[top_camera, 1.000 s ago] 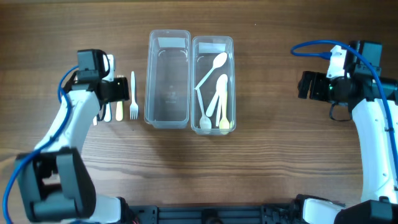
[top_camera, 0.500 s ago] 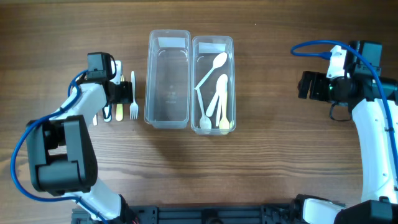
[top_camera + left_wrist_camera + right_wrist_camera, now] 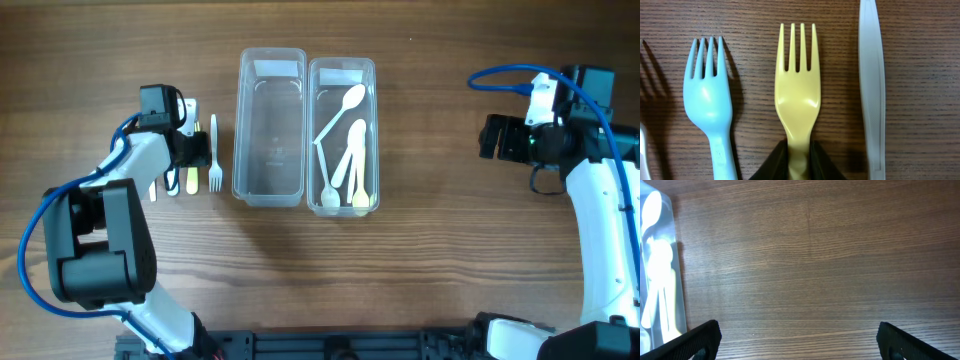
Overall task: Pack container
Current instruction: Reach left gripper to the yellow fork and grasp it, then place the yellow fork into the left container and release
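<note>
**Fingers pinch yellow fork handle; spoons sit in right-hand container**

Left fingers [image 3: 774,169]: dark pads pressed against both sides of the yellow fork [image 3: 797,100] at its neck, just below the bowl. Fork lies flat on the worktop [image 3: 430,260], tines pointing away from the wrist camera.

Neighbours in the left wrist view: blue fork [image 3: 707,105] just beside the yellow one on one side, white knife [image 3: 871,85] on the other. All three lie parallel, apart from each other, none overlapping. A sliver of another pale piece shows at the bottom left corner, too little to name.

Overhead: this row of cutlery lies just left of the two clear containers, left arm bent over it.

Left container [image 3: 270,150]: clear plastic, long and narrow, nothing visible inside.
Right container [image 3: 342,66]: touching or nearly touching the left one, long sides parallel. Holds the spoons [image 3: 352,150], white and cream, bowls mixed toward both ends, one white spoon lying diagonally at the far end.

Labels: a pale rectangular patch at the far end of each container; any writing is too small to read.

Right fingers [image 3: 692,342]: spread wide, one tip at each lower corner of the right wrist view, bare wood between them. Right arm sits well apart from the containers, at the right edge.
</note>
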Robot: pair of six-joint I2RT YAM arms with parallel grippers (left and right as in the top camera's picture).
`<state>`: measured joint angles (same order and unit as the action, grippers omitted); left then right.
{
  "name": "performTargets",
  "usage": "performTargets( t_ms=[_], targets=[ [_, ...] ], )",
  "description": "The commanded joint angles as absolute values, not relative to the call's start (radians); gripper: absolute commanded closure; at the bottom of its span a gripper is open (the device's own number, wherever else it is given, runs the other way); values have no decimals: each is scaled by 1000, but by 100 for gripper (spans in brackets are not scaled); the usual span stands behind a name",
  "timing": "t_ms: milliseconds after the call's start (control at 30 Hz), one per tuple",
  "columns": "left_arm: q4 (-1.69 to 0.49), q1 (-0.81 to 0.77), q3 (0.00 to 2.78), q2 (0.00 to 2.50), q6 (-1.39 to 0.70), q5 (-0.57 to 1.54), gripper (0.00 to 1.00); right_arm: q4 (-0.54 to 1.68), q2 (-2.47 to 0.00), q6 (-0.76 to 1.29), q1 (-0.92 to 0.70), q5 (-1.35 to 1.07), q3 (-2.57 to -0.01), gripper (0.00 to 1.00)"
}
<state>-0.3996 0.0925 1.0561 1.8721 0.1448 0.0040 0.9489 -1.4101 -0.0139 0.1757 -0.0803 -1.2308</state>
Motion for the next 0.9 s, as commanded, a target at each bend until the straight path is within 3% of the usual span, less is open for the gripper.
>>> performTargets(
  t_ms=[0, 100, 433, 867],
  targets=[
    [-400, 103, 1064, 1893, 150, -46, 91, 948, -1412, -24, 175, -67, -1227, 0],
    [-430, 103, 1097, 1856, 149, -51, 96, 948, -1412, -24, 175, -67, -1227, 0],
    [-632, 74, 1272, 1618, 73, -44, 96, 948, -1412, -24, 175, -67, -1227, 0],
    [-727, -274, 1274, 1545, -188, 20, 96, 948, -1412, -24, 175, -67, -1227, 0]
  ],
)
